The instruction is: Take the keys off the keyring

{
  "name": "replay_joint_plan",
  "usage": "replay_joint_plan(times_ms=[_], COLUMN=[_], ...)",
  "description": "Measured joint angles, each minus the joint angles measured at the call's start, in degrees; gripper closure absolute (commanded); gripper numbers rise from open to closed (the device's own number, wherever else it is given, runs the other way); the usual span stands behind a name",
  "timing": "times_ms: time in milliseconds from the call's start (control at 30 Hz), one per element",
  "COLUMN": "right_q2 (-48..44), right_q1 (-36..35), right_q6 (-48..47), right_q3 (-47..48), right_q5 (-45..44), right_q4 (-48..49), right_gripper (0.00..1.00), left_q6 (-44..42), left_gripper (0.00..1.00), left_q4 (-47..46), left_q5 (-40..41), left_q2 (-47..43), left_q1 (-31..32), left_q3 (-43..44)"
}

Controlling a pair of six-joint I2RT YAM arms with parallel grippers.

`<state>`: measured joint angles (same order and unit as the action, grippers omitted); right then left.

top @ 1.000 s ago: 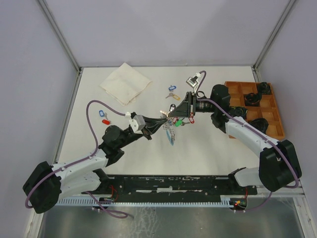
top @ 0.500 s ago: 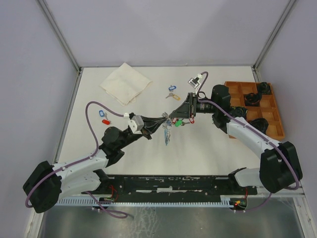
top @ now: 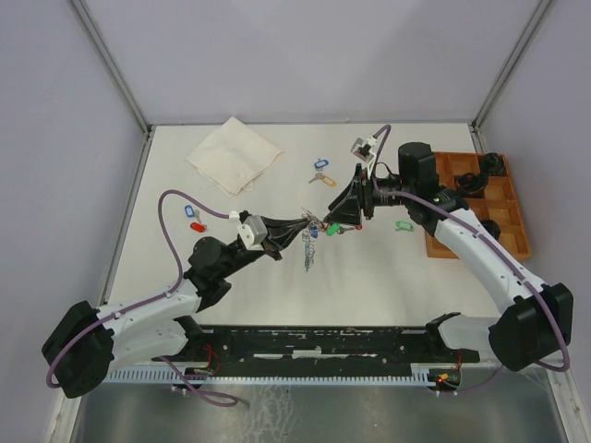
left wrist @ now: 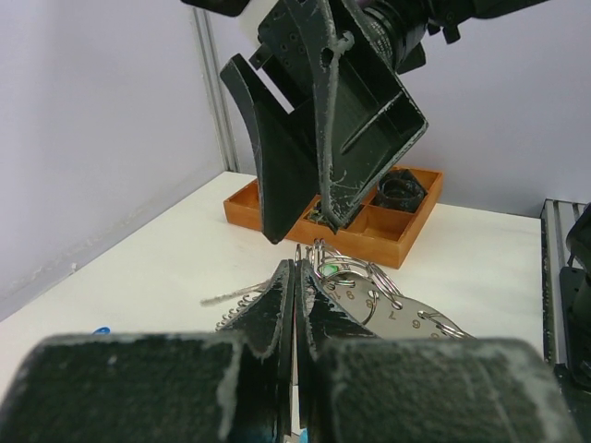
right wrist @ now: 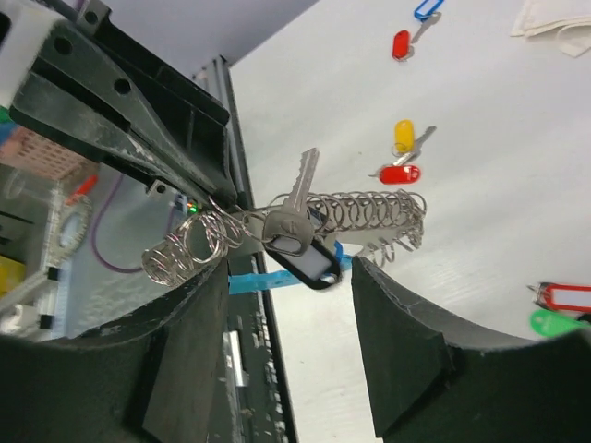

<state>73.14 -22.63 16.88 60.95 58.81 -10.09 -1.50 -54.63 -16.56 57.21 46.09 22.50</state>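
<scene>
The keyring (top: 308, 247), a silvery looped chain with a light-blue band (right wrist: 259, 280), hangs above mid-table. My left gripper (top: 298, 225) is shut on it, its jaws pressed together on the metal rings (left wrist: 297, 269). One silver key with a dark tag (right wrist: 300, 245) hangs on the chain. My right gripper (top: 338, 219) faces the left one and stands open (right wrist: 288, 272), with that key and the chain just beyond its fingertips and nothing gripped. Loose tagged keys lie on the table: blue (top: 320, 163), yellow (top: 324, 179), blue (top: 191, 210), red (top: 196, 225), green (top: 403, 225).
A folded white cloth (top: 234, 155) lies at the back left. A wooden compartment tray (top: 517, 217) with dark objects stands at the right edge. More tagged keys lie under the grippers, red (right wrist: 563, 295) and green (right wrist: 554, 321).
My right gripper has gone from shut to open beside the keyring. The right forearm swung back toward the tray, uncovering a green-tagged key on the table. The left gripper stays shut.
</scene>
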Motion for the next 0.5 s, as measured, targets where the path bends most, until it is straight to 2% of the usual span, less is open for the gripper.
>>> replay_joint_plan(times_ms=[133, 333, 500], right_q2=[-0.35, -1.29, -1.22], right_q1=[-0.24, -1.01, -4.87], right_q6=[-11.93, -24.22, -30.49], right_q3=[3.93, 6.38, 6.36], right_q5=[-2.91, -4.79, -5.79], right_q4=[-9.99, -16.37, -16.55], right_gripper=[0.38, 0.63, 0.73], left_q6=[0.04, 0.13, 0.74], left_gripper=[0.97, 0.97, 0.97], left_q4=[-0.07, -0.07, -0.13], left_q5=[-0.02, -0.07, -0.07], left_q2=[0.00, -0.24, -0.37], left_q1=[0.02, 0.07, 0.20], left_q3=[0.00, 0.00, 0.00])
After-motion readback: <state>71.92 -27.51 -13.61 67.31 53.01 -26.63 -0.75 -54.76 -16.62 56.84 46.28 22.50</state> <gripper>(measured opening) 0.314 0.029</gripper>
